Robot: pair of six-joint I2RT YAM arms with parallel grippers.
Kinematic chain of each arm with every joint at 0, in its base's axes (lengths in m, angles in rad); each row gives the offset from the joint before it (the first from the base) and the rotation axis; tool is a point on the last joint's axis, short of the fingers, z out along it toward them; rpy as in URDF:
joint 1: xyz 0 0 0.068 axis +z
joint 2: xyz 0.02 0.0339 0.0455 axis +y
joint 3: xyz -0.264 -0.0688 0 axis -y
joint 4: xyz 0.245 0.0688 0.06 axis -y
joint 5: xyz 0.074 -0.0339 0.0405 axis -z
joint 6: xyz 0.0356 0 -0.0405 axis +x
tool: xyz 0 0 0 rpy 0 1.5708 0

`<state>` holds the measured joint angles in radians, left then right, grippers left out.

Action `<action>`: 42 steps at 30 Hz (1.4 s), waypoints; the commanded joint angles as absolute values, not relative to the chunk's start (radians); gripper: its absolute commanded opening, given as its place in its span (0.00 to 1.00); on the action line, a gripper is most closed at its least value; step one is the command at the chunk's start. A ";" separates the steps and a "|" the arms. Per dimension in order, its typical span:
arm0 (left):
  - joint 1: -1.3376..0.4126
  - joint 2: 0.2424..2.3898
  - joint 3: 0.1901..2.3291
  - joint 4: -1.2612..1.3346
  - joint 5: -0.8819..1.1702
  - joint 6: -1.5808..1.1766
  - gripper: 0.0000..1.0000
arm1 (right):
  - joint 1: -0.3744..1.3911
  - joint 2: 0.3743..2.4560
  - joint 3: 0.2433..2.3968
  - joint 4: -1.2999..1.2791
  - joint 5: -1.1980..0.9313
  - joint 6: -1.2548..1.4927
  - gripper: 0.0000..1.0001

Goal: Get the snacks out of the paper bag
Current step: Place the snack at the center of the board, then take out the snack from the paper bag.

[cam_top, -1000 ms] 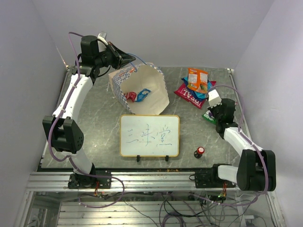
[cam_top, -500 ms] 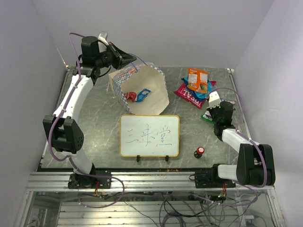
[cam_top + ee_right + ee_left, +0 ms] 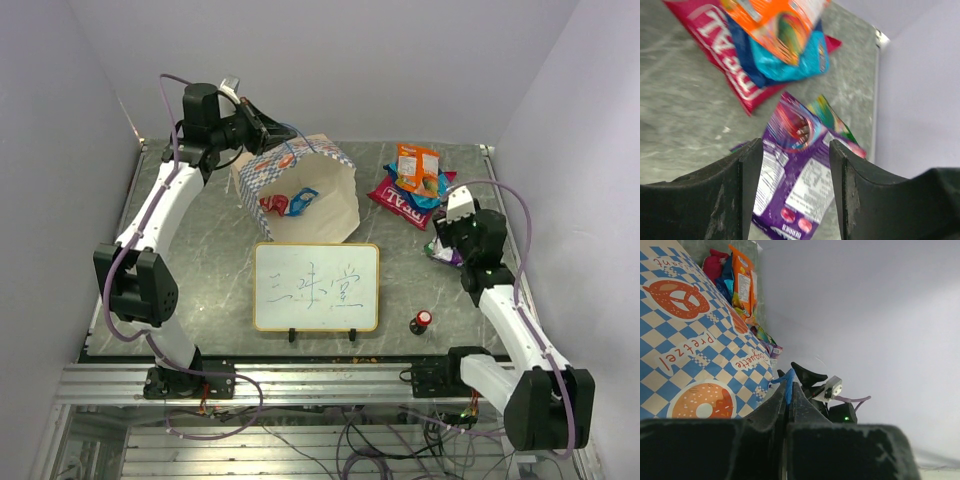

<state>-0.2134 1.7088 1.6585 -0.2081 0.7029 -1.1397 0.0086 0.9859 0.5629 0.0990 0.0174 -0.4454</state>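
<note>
while left gripper [image 3: 788, 396] pinches "pretzel" paper bag [image 3: 700, 340] cord [image 3: 781, 380], right gripper [image 3: 795, 150] gapes over purple packet [image 3: 805, 187].

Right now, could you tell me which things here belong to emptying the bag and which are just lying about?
Job in hand: paper bag; snacks inside it; orange packet, red packet and purple packet already out; left gripper, shut on the cord handle; right gripper, open over the purple packet.
Lying about: whiteboard; red-capped knob.
</note>
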 commanded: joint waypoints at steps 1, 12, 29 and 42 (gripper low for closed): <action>-0.219 1.663 1.650 -0.214 0.698 -1.109 0.07 | 0.081 0.981 0.644 0.014 -0.124 -0.432 0.57; -0.228 1.660 1.656 -0.229 0.678 -1.103 0.07 | 0.236 1.106 0.816 0.041 -0.202 -0.357 0.62; -0.240 1.707 1.718 -0.206 0.691 -1.097 0.07 | 0.604 1.451 0.940 0.314 -0.358 -0.337 0.64; -0.250 1.717 1.735 -0.138 0.719 -1.126 0.07 | 0.661 1.949 1.317 0.278 -0.124 -0.262 0.68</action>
